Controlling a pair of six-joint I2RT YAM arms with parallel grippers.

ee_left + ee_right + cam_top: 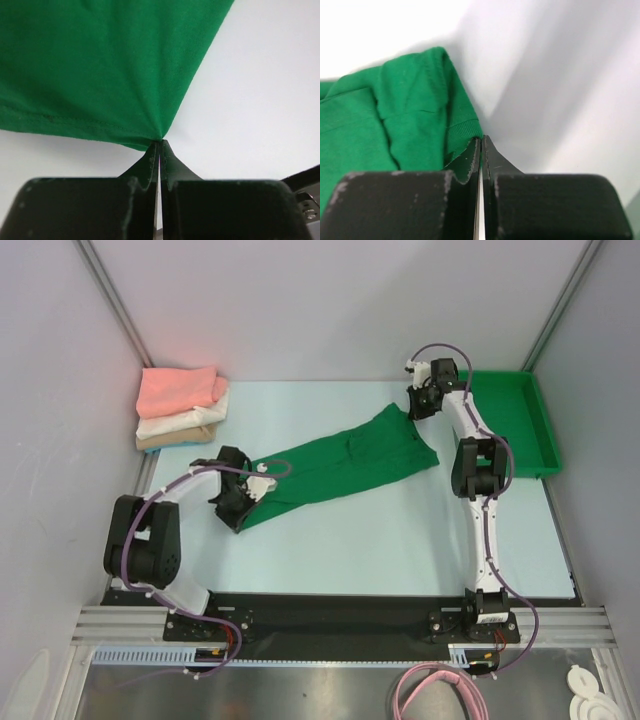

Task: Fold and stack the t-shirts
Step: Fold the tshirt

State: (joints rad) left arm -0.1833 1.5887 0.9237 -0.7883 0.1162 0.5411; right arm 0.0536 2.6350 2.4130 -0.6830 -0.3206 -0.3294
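Wrist views: left gripper (159, 144), right gripper (481, 140) closed on soft green t-shirt (100, 65) (stitched hem (75, 120)).

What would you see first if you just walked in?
A bright green shirt lies slantwise across the middle. The left gripper pinches its near end, and the right gripper is shut at its far end, seemingly on the edge. A pink, white and tan stack sits in the far-left corner, and a green bin at the far right.
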